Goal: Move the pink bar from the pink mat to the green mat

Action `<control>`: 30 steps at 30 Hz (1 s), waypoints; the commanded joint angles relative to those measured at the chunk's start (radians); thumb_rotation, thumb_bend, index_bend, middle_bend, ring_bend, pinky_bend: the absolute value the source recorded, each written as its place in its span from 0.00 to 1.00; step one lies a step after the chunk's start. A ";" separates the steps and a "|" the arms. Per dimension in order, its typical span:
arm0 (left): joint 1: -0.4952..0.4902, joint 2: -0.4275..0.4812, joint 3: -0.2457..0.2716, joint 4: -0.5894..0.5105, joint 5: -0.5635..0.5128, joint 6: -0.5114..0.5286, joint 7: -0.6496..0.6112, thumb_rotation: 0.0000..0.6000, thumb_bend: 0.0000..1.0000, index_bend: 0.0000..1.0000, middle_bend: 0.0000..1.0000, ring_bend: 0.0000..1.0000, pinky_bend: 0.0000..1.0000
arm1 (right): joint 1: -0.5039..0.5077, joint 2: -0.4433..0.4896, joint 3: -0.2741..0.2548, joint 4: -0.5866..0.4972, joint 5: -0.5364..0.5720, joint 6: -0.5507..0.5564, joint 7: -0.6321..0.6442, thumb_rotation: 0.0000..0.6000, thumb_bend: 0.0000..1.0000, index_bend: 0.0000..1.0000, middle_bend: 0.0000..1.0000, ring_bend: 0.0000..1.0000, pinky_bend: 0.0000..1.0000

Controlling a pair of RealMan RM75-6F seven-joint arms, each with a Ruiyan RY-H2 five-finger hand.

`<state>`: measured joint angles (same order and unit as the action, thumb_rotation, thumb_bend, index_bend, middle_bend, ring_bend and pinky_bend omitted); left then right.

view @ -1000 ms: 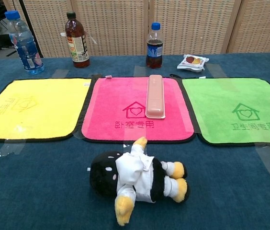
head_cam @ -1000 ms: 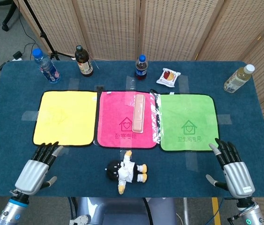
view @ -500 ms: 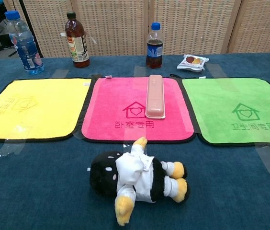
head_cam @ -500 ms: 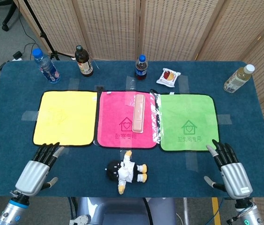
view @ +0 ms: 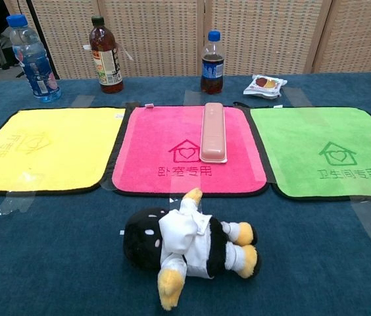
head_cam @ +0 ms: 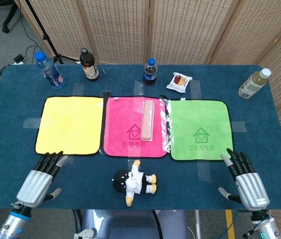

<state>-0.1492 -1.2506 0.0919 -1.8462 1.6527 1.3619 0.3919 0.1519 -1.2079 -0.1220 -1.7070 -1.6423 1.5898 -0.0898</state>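
Observation:
The pink bar (head_cam: 148, 120) (view: 212, 131) lies lengthwise on the right half of the pink mat (head_cam: 125, 129) (view: 152, 155). The green mat (head_cam: 200, 130) (view: 330, 151) lies just to its right with nothing on it. My left hand (head_cam: 38, 179) rests near the table's front left edge, below the yellow mat, fingers extended and holding nothing. My right hand (head_cam: 245, 179) sits at the front right, below the green mat's corner, fingers spread and holding nothing. Only a fingertip of my left hand shows in the chest view.
A yellow mat (head_cam: 70, 124) lies left of the pink one. A plush penguin toy (head_cam: 133, 181) (view: 185, 243) lies in front of the pink mat. Three bottles (head_cam: 50, 69) (head_cam: 89, 64) (head_cam: 150, 71), a snack packet (head_cam: 179, 81) and a fourth bottle (head_cam: 252, 83) line the far side.
My right hand has shifted slightly, drifting a little toward the green mat and back. The pink bar and my left hand have not moved.

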 commanded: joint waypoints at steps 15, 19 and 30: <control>0.008 0.011 -0.001 -0.017 0.009 0.018 -0.008 1.00 0.17 0.03 0.00 0.00 0.02 | -0.003 -0.004 0.031 -0.019 0.004 -0.053 -0.048 1.00 0.21 0.07 0.00 0.00 0.00; 0.008 0.014 -0.003 -0.021 0.012 0.021 -0.018 1.00 0.17 0.03 0.00 0.00 0.02 | 0.034 0.015 0.076 -0.057 0.013 -0.089 -0.107 1.00 0.21 0.07 0.00 0.00 0.00; 0.002 0.023 -0.013 -0.015 -0.012 0.010 -0.046 1.00 0.18 0.03 0.00 0.00 0.02 | 0.246 0.087 0.283 -0.181 0.175 -0.321 -0.335 1.00 0.21 0.07 0.00 0.00 0.00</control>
<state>-0.1461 -1.2282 0.0801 -1.8617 1.6414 1.3725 0.3473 0.3407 -1.1352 0.1178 -1.8620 -1.5232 1.3310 -0.3612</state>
